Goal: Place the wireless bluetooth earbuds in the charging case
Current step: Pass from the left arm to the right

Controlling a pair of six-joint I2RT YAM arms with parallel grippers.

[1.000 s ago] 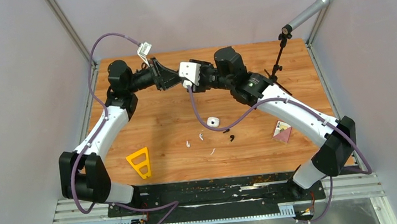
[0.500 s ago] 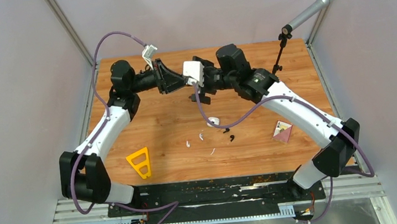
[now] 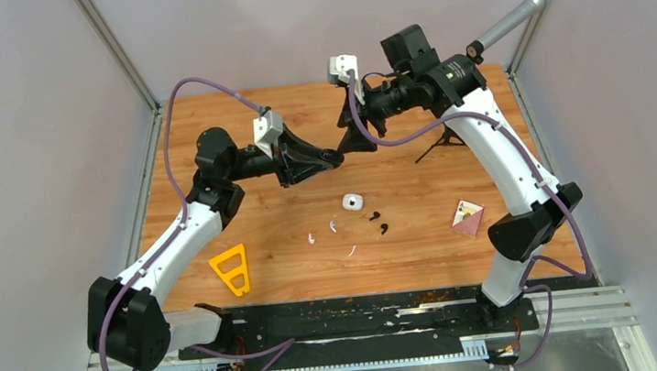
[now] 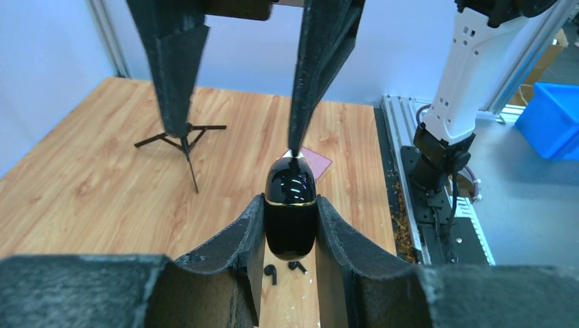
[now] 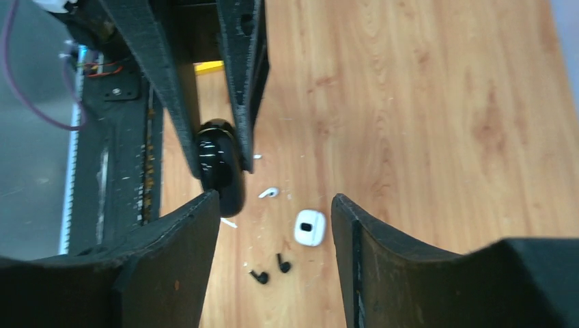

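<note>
1. Black and glossy, the charging case (image 4: 290, 232) is pinched between the pads of the left gripper (image 4: 289, 205). The jaws are drawn in narrow on its body, and the rounded lid end pokes out past the fingertips. The gold seam (image 4: 276, 202) sits about level with them.
2. The right gripper (image 4: 236, 137) faces it with jaws well apart and holds nothing. One fingertip looks to be touching the crown of the case; the other stands off to the side, clear of it.
3. The step in hand, as I judge it, is prising the lid open against the left grip. The shell looks slick and domed, so a push on the crown would likely skid off. The fingertip does better hooked at the seam, levering away from the hinge.
4. The left pads want to sit below the seam, not across it, or they will pin the lid shut. Force is best sent level, straight back between those pads; a sideways shove could twist the case out of them.
5. No earbud is in either set of jaws. All lie on the wooden table (image 5: 410, 102) beneath the two grippers. The black earbuds (image 5: 259, 277) are side by side, the white earbuds (image 3: 312, 239) a little apart from them, and a white case (image 5: 309, 227) lies near them.
</note>
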